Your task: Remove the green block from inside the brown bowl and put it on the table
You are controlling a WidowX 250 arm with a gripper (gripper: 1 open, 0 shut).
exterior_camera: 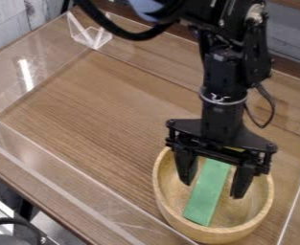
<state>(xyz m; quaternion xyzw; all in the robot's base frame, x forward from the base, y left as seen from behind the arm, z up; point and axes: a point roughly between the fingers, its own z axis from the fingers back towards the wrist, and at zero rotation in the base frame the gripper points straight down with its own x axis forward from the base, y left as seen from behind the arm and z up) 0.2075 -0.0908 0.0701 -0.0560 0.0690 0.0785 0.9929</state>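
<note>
The green block (206,192) lies inside the brown bowl (167,189) at the lower right, its long side running from upper right to lower left. My black gripper (220,175) points straight down into the bowl with its jaws open. One finger (190,167) stands to the left of the block's upper end and the other to its right. The fingers straddle the block without closing on it. The table (101,105) is brown wood grain.
Low clear acrylic walls (37,67) border the table on the left, back and front. The bowl sits close to the front-right edge. Bare wood stretches to the left of the bowl and behind it.
</note>
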